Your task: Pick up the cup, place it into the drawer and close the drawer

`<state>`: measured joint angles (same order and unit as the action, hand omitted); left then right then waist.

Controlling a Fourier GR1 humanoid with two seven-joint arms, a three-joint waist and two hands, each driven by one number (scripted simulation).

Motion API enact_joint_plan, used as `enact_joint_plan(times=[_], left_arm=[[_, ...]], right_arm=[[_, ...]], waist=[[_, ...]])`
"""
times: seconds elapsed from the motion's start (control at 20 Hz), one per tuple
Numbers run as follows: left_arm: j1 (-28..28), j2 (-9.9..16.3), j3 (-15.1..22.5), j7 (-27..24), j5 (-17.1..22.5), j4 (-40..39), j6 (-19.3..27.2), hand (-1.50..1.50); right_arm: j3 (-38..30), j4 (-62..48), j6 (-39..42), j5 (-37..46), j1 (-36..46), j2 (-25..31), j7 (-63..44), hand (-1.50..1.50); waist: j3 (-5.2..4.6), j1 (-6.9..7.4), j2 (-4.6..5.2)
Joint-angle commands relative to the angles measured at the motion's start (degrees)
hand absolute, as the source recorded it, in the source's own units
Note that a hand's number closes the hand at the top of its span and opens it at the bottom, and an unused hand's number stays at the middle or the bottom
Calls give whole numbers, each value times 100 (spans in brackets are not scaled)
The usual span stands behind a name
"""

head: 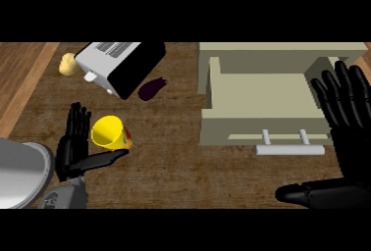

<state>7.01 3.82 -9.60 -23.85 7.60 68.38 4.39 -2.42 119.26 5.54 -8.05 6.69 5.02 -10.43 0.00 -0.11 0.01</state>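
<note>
Kitchen counter [188, 162], seen from above: the yellow cup [107, 131] stands upright at near left, mouth facing up, just beside the robot's left hand [74, 147]. That hand's fingers stand straight & apart, thumb reaching under the cup's near edge; can't tell if it touches. Nothing is gripped. At far right the beige drawer [264, 90] stands pulled open w/ its white handle [290, 148] on the near front. The right hand [346, 112] is spread flat, fingers apart, over the drawer's right side, holding nothing. Far left: a toaster [119, 66], a dark eggplant [151, 88] just right of it, a pale yellow item [67, 64] left of it.
</note>
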Motion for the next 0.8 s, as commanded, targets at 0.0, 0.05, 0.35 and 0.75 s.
enact_joint_plan(times=[0.0, 0.05, 0.35, 0.75], left_arm=[[328, 130, -146, -354, 75, -782, -159, -150], [-286, -155, 90, -432, -30, -226, 3, -150], [314, 159, -365, -1299, 164, -1590, -249, -150], [973, 308, -430, -1318, 225, -2450, -187, -150]], right_arm=[[-82, -394, 76, 30, 153, 9, 303, -150], [-36, -139, -9, -53, 64, -52, 72, -150], [-176, -157, 231, -149, -151, 42, 343, -150], [471, 201, -208, 382, -27, -311, -69, -150]], waist=[[-1, 3, 2], [0, 13, -3], [-1, -7, 4], [-2, -8, 2]])
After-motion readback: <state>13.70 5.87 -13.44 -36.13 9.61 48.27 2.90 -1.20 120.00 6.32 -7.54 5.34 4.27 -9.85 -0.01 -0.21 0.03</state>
